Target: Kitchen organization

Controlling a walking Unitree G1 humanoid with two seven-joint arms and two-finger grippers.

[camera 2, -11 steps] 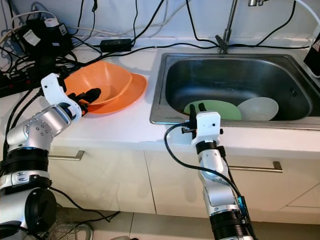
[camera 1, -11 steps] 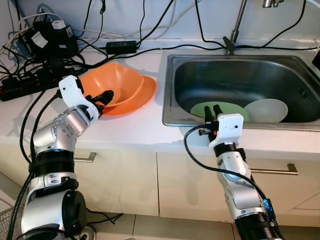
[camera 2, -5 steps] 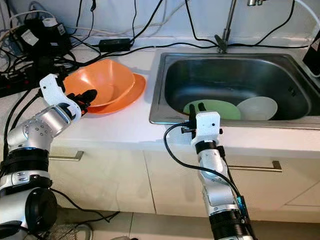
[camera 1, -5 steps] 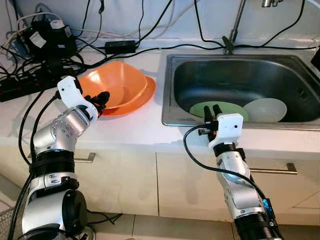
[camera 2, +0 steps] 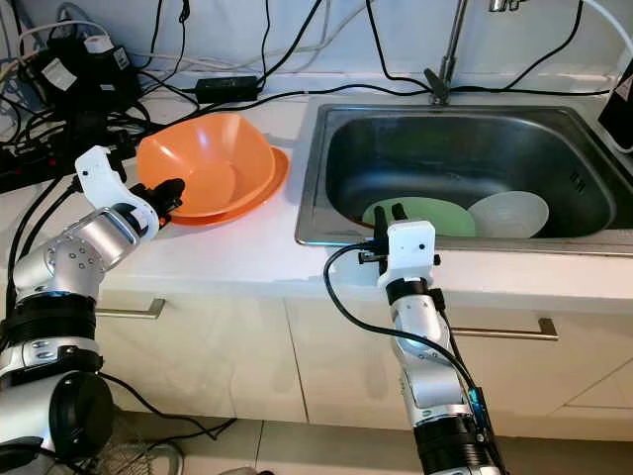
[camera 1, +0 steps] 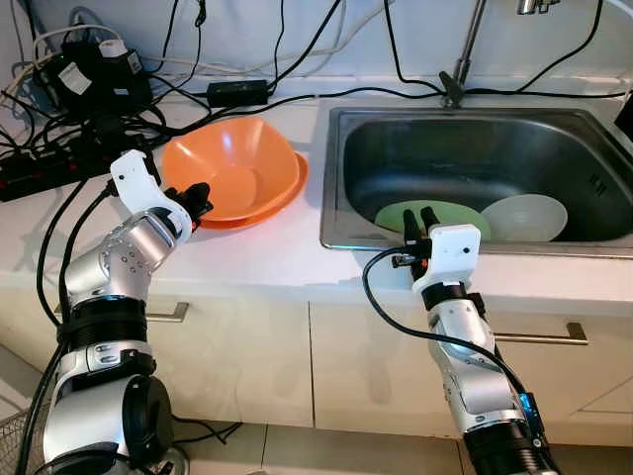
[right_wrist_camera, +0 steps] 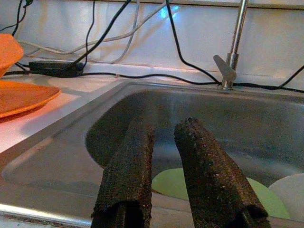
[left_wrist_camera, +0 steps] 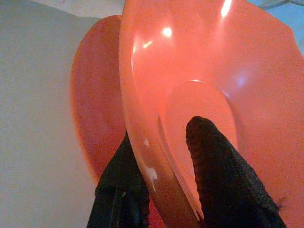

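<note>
An orange bowl (camera 1: 233,168) sits on an orange plate (camera 1: 290,188) on the white counter left of the sink. My left gripper (camera 1: 194,195) is shut on the bowl's near rim (left_wrist_camera: 142,142), one finger inside and one outside. In the steel sink (camera 1: 336,178) lie a light green plate (camera 1: 450,212) and a white bowl (camera 1: 529,218). My right gripper (camera 1: 419,222) hovers over the sink's front edge, pointing at the green plate (right_wrist_camera: 166,183). It is open by a narrow gap with nothing between its fingers.
Black power strips, adapters and tangled cables (camera 1: 79,99) crowd the counter's back left, and cables run along the wall to the faucet (camera 1: 457,79). Below the counter are white drawers with metal handles (camera 1: 542,338).
The orange bowl has gone from tipped to nearly level on the orange plate. My left gripper drew back slightly. The right arm has not moved.
</note>
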